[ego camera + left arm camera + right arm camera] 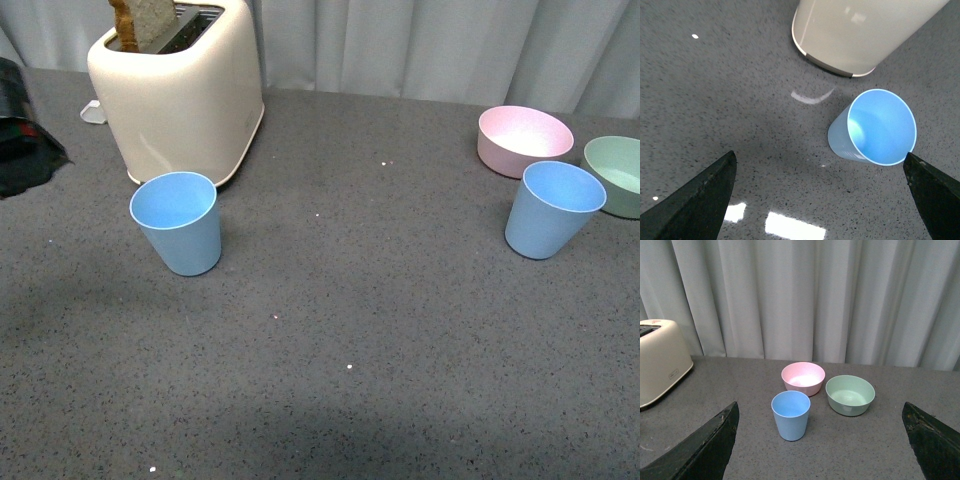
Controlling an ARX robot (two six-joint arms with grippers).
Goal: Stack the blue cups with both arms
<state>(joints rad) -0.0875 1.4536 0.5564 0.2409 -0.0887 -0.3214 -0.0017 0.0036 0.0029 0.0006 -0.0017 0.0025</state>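
Currently pre-grasp, nothing stacked yet. Upright first blue cup (177, 222) at left-centre of front frame, just in front of toaster (180, 90). Upright second blue cup (552, 208) at right side, near pink bowl (524, 138) and green bowl (615, 175). Empty left gripper (820, 160) spread wide above first cup, off-centre. Empty right gripper (820, 407) spread wide, well back from second cup. Next move, likely: each arm centres on its cup, descends, closes on wall.

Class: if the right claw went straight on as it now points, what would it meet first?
Most likely the grey curtain, as the open right claw points level, well above the blue cup, pink bowl and green bowl; depth is hard to judge.
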